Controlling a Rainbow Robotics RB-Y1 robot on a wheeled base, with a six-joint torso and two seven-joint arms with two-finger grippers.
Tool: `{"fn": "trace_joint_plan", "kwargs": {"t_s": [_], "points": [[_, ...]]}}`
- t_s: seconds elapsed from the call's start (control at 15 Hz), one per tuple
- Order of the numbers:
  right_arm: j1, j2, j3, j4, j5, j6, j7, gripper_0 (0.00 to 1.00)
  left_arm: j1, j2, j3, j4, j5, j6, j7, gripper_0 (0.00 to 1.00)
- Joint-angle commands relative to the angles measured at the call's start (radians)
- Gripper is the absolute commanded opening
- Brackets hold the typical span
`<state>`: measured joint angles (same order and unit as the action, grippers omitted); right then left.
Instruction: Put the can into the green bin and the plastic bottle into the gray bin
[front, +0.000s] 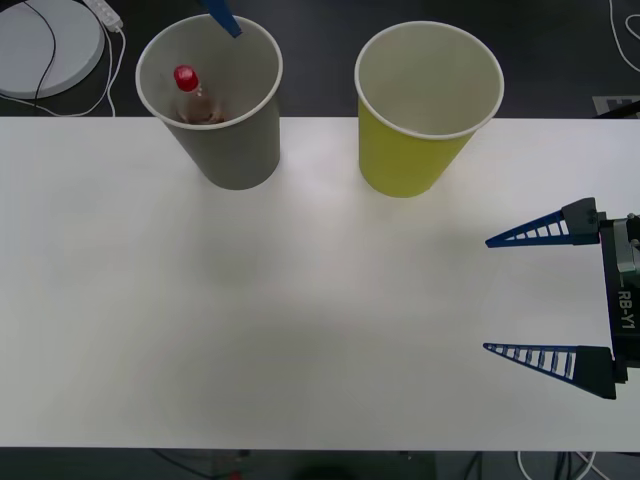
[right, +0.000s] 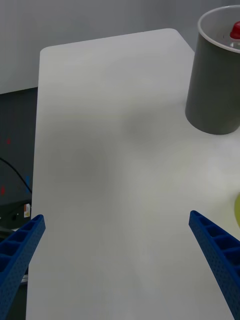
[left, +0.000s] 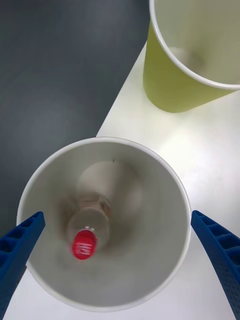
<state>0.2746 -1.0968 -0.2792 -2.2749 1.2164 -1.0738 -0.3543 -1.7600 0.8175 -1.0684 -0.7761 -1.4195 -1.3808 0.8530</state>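
The gray bin (front: 235, 145) stands at the table's back left. The plastic bottle (front: 194, 97) with its red cap (left: 84, 246) sits upright inside it, leaning a little. Above that bin hovers my left gripper (left: 117, 218), open with nothing between its fingers; one blue finger (front: 222, 18) shows over the far rim. The green bin (front: 415, 150) stands to the right of the gray one, and what I see of its white inside (left: 200, 45) looks bare. The can is out of view. My right gripper (front: 489, 295) waits open and empty high over the table's right side.
The white table (front: 300, 320) stretches bare from the bins to its front edge. A white round device (front: 45, 45) with cables lies beyond the back left corner. Dark floor runs behind the far edge, close behind both bins.
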Motion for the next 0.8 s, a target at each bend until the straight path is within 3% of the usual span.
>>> {"fn": "trace_joint_plan", "kwargs": {"t_s": [0.07,0.8], "points": [[0.0,0.0,0.0,0.0,0.0,0.0,0.0,1.0,0.036,0.043,-0.001,-0.06,0.037,0.022,-0.006,1.0],[0.0,0.0,0.0,0.0,0.0,0.0,0.0,1.0,0.175,0.31,-0.001,-0.423,0.157,0.092,0.008,1.0]]}}
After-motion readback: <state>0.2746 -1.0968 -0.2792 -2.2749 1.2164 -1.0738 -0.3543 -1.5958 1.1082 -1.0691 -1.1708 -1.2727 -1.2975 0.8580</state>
